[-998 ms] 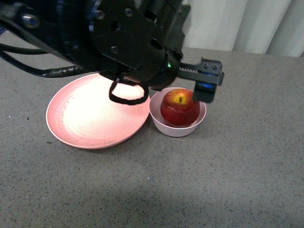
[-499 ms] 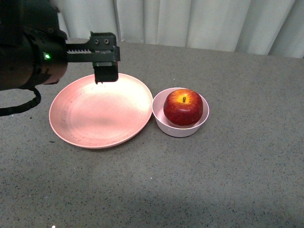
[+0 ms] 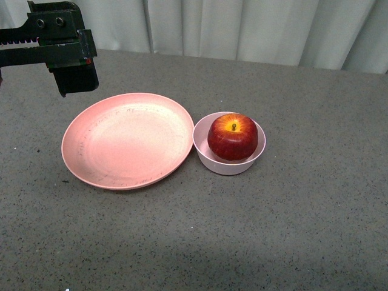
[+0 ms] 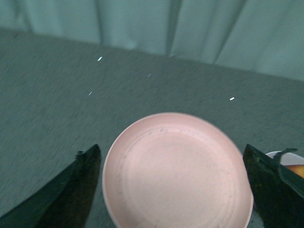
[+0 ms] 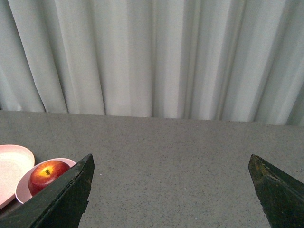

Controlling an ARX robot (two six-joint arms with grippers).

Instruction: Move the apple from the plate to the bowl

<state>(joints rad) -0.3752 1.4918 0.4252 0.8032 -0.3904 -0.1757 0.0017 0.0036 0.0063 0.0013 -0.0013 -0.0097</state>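
The dark-red apple (image 3: 232, 136) sits in the small pale-pink bowl (image 3: 203, 159), stem up. The wide salmon-pink plate (image 3: 121, 145) lies just left of the bowl, touching it, with nothing on it. My left gripper (image 3: 74, 79) hangs open at the far left, above the table behind the plate's left rim, holding nothing. In the left wrist view the plate (image 4: 175, 175) fills the space between the open left gripper (image 4: 170, 148), and the bowl (image 4: 285, 156) peeks in at the edge. The right gripper (image 5: 171, 159) is open over bare table, with the apple (image 5: 47, 175) and bowl (image 5: 21, 190) off to one side.
A grey speckled tabletop (image 3: 291, 230) spreads around the dishes. Pale curtains (image 3: 242, 27) hang along the table's far edge.
My left arm has drawn back from over the bowl, leftward across the plate to the far left corner. The apple has stayed in the bowl.
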